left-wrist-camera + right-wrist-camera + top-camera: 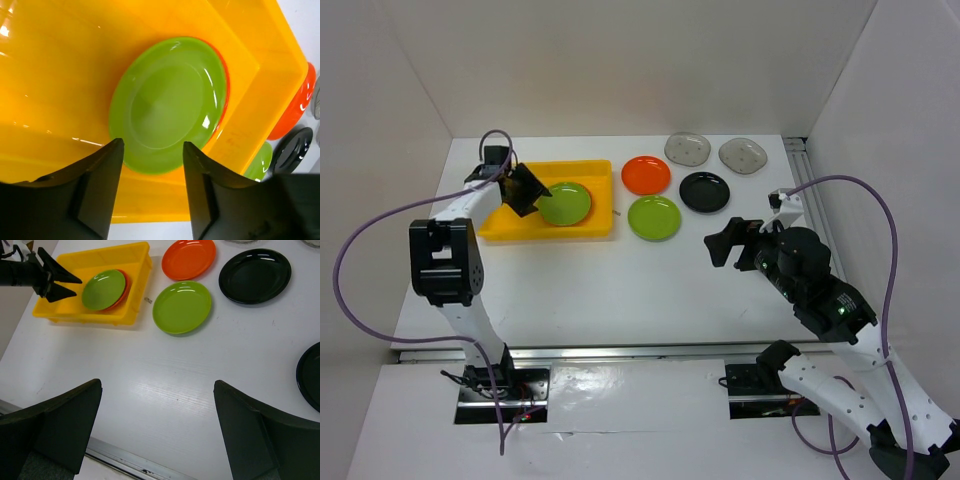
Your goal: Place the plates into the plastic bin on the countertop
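The yellow plastic bin [500, 228] stands at the back left of the white countertop [620, 290]. In it a lime green plate [565, 203] lies on an orange plate, whose rim shows in the left wrist view [226, 95]. My left gripper [538, 192] hovers open and empty over the bin's left part, next to the green plate [167, 102]. To the right of the bin lie an orange plate [646, 175], a green plate [654, 218], a black plate [705, 192] and two smoky-grey plates [687, 148] [743, 155]. My right gripper [712, 250] is open and empty above bare countertop.
A second black plate [311, 376] lies at the right edge of the right wrist view, hidden under my right arm from above. A metal rail [620, 352] runs along the front edge. White walls close the left, back and right sides.
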You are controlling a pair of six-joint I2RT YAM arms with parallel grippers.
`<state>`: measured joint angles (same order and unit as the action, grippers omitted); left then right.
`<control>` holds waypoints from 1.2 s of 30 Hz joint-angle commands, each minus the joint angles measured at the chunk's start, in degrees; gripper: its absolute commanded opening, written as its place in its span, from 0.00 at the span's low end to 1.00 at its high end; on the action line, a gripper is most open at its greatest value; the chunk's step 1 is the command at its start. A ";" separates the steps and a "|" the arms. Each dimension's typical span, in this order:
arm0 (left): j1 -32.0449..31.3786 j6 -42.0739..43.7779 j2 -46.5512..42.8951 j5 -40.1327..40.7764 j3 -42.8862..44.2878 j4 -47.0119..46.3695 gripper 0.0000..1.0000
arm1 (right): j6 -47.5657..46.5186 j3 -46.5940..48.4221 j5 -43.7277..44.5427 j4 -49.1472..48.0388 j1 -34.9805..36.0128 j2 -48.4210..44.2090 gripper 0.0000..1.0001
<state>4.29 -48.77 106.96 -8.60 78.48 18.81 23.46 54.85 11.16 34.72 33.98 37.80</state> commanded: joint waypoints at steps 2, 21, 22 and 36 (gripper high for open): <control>-2.09 1.05 -5.61 4.98 4.75 5.09 0.74 | -0.79 1.14 0.18 -2.90 -0.14 -0.45 1.00; -42.86 0.09 -11.44 -1.41 -2.55 -24.48 0.99 | 3.87 8.50 14.14 -1.15 -0.14 -6.07 1.00; -44.10 -0.53 -9.07 -1.94 -2.02 -26.09 0.99 | 3.87 9.39 15.37 -0.54 -0.14 -6.94 1.00; -53.95 -5.01 34.18 -5.46 38.23 -24.52 0.96 | 2.20 17.92 12.32 4.48 -2.86 -6.51 1.00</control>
<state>-50.17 -52.47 137.82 -12.53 112.05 -4.19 26.28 72.60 25.23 37.43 31.55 30.24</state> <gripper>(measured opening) 0.967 0.999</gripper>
